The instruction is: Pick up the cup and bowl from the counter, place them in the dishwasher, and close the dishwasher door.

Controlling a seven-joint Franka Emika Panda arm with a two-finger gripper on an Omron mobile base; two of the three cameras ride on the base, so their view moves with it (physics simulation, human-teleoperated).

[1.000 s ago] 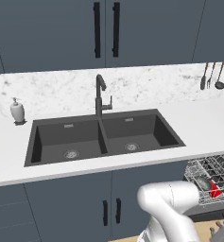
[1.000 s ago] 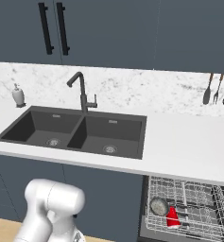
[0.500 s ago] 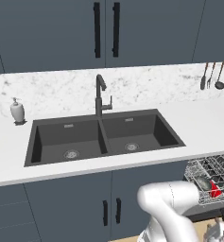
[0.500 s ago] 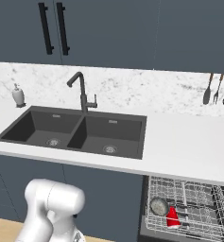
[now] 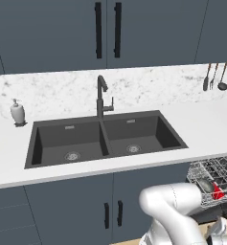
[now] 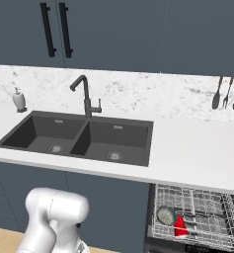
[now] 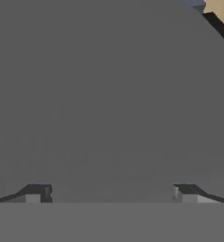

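The red cup (image 5: 218,193) (image 6: 180,227) and the dark grey bowl (image 5: 206,185) (image 6: 166,216) lie side by side in the dishwasher's silvery wire rack (image 5: 219,170) (image 6: 207,207), which is pulled out below the white counter (image 5: 206,129) (image 6: 197,148). In the hand view my gripper (image 7: 111,194) is open, its fingertips (image 7: 35,194) set wide apart with nothing between them. It sits very close to a flat dark grey panel, the dishwasher door (image 7: 108,94). My arm (image 5: 177,210) (image 6: 54,212) bends low in front of the cabinets.
A dark double sink (image 5: 105,139) (image 6: 79,138) with a black faucet (image 5: 101,98) is set in the counter. A white soap bottle (image 5: 17,112) stands at its left. Utensils (image 5: 220,76) hang on the back wall at right. Wooden floor (image 7: 222,9) shows past the panel's edge.
The hand at the bottom right of the left base view has shifted slightly. Cup, bowl and rack stay where they were.
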